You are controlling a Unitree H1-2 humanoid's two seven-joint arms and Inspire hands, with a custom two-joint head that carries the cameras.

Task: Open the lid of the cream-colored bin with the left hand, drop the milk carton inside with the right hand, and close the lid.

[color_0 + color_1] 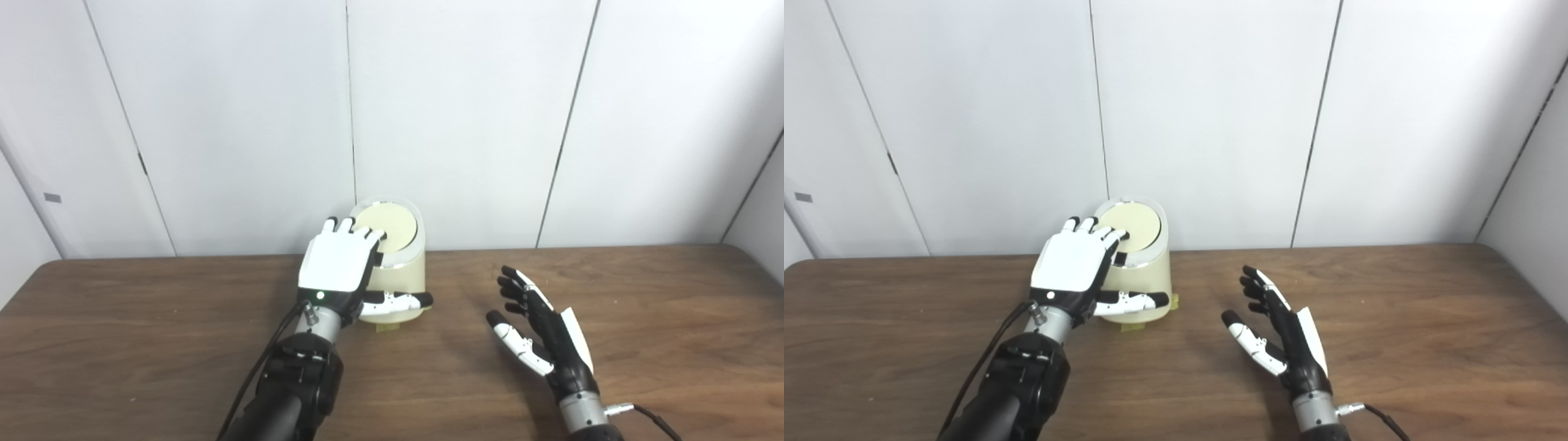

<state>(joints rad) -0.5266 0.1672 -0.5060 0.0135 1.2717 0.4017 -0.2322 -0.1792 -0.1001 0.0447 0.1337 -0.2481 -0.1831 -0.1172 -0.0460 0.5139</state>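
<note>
**Left hand on a closed lid, no carton in sight**

The left hand [335, 264] lies palm-down over the near edge of the cream-colored bin [398, 278], only the fingertips nearest the thumb reaching the left edge of the round lid [392, 223] and its thumb [398, 301] reaching across the front wall below. It grips nothing; the flat pose looks like pressing or resting on the lid rather than lifting it, and the lid appears to sit down flush in its pale rim. That placement suits either a push-to-open lid or the final press of closing; which one it is cannot be told from this moment.

The right hand [1280, 331] waits well apart to the right, held edge-on above the table [643, 343] with fingers spread and thumb out, holding nothing. Its open, idle stance keeps the space in front of the bin free.

The bin stands at the back of the table, close to the white wall [465, 122], over a small strip of tape [1128, 327] that probably marks its spot. No milk carton shows anywhere on the table, so it may already be inside the bin.
</note>
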